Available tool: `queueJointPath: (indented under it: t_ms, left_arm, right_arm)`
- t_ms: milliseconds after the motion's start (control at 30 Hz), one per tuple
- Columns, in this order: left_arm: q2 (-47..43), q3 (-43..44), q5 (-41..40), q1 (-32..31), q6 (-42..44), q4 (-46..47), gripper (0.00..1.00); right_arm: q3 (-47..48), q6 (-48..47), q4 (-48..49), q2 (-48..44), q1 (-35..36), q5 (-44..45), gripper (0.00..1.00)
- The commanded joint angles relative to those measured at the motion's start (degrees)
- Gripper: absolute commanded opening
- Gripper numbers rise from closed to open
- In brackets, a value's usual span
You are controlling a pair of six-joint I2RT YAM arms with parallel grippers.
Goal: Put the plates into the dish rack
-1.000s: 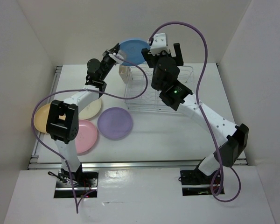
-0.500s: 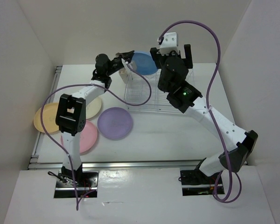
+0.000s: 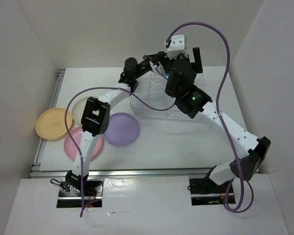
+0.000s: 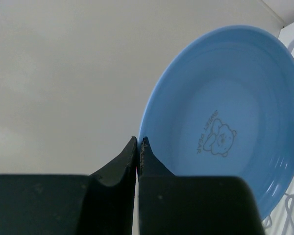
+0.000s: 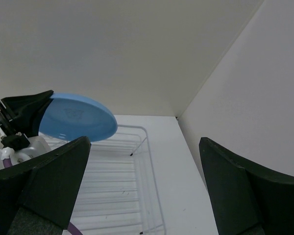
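Black left end effector: jaws pinched to a hairline gap on the rim of a round shallow blue plastic plate; the hold is at the edge only.
Held plate: in the air, clear of the white tabletop and tilted, with the bear print on its inner face turned to the left wrist camera. It hangs over the far end of the rectangular silvery-white wire dish rack, not yet between the wires.
Right end effector: fingers spread wide, nothing in hold; poised over the rack, near the blue plate but apart from it.
Remaining plates: a round purple plastic plate, a pink one, a cream one and a yellow-orange one lie flat on the tabletop, grouped left of the rack.
Step in hand: judged to be delivery of the first plate. No plate is seen seated in the visible part of the rack.
Next move calls for: releasing the blue plate almost at once, so that it rests tilted at the far end of the rack. An edge grip may let the plate swing.
Overhead view: alone shows the four waiting plates and both arms meeting above the rack; the blue plate is almost wholly hidden there.
Left wrist view: alone shows the pinch and the print.
Right wrist view: alone shows the plate standing clear above bare wires.
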Motion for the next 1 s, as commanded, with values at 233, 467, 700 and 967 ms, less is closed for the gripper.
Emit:
queueJointPath:
  t_ms: [233, 467, 700, 967]
  left_arm:
    - [-8.9, -13.1, -0.5, 5.9, 4.1, -0.6, 0.0]
    - [-10.0, -12.1, 5.2, 8.0, 7.6, -7.4, 0.18]
    - [-11.8, -16.4, 2.0, 5.7, -1.4, -4.7, 1.0]
    - [-18.3, -14.9, -15.9, 3.0, -16.2, -14.1, 1.0]
  right_arm:
    - [-3.8, 1.2, 1.3, -1.4, -0.1, -0.6, 1.0]
    - [-3.8, 2.5, 0.5, -0.2, -0.1, -1.6, 1.0]
    - [-3.3, 2.5, -0.1, -0.8, -0.1, -2.2, 1.0]
    - [-5.8, 3.7, 0.5, -1.8, -0.1, -4.3, 1.0]
